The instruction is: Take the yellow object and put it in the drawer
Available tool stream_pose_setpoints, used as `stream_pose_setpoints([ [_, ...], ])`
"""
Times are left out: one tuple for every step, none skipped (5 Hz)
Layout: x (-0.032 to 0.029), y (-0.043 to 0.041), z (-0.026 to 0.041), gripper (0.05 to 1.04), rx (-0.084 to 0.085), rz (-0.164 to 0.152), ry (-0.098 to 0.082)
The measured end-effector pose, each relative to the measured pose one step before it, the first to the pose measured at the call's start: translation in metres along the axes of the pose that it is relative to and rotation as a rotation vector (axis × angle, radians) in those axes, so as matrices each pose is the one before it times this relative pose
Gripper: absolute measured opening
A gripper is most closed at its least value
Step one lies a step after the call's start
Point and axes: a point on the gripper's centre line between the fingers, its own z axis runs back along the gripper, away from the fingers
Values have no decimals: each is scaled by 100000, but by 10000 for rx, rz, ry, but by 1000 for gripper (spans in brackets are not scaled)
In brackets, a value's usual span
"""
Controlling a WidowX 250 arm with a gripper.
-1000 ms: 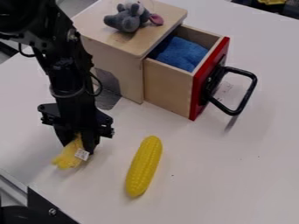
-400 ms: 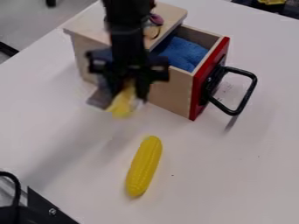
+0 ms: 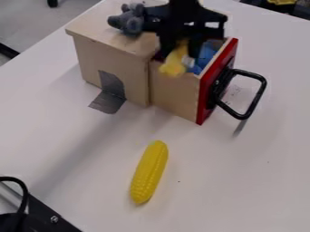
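In the upper middle of the frame, the gripper (image 3: 180,53) is clasping the yellow soft toy (image 3: 174,66) between its fingers. The toy is hanging over the drawer (image 3: 176,95), its long axis slanting from upper right to lower left, its free end pointing down and slightly left. Below, a yellow corn cob (image 3: 149,172) is lying with a similar slant.

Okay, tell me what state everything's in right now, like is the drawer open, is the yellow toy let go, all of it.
Drawer, pulled open
Blue cloth, inside the drawer
Pincer, shut on the yellow toy
Yellow toy, gripped at the drawer, not let go
Corn, lying loose on the table
Gray plush, resting on the box
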Motion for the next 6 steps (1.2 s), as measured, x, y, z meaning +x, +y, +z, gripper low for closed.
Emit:
stream_pose_setpoints([
  [1535,-552,260,437,-32,48,-288],
  [939,-190,186,437,43,67,-152],
  [272,-178,-846,480,50,-12,128],
  [174,-71,-503,795,25,16,91],
  [277,-69,522,1005,24,33,-28],
  [-162,93,93,999,86,-4,95],
])
